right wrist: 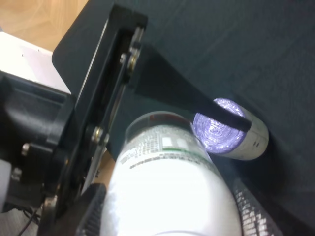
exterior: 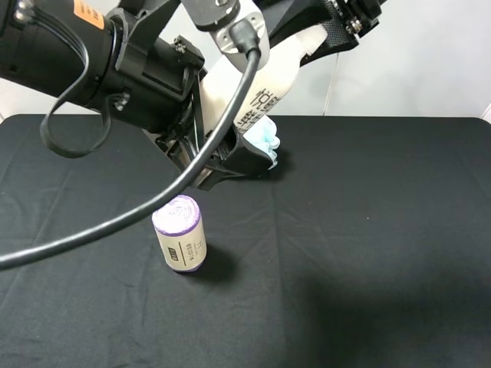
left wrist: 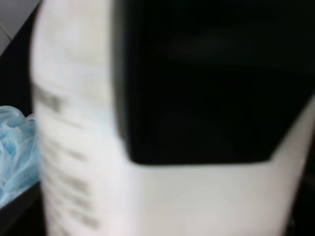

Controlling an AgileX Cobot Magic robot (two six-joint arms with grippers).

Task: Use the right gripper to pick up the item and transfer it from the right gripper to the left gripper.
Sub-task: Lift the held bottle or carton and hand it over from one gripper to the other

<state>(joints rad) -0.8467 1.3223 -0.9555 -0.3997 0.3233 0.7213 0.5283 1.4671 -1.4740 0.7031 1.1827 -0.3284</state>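
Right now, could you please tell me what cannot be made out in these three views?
Bottle print: blurred in the left wrist view, too close.
Pouf: mostly behind the left gripper in the high view; cut by the left wrist view's edge.
Whether the left fingers grip the bottle: arm and cable hide it in the high view, wrist views too blurred.
Right gripper: cut by the high view's top edge.

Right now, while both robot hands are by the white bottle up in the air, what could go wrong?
1. The bottle hangs above the table between the right gripper and the left gripper. I cannot tell how firmly the left one grips; if the right lets go early, the bottle may fall near the blue pouf.
2. The left arm's thick cable sweeps close by the purple-topped roll in the high view and might knock it over.
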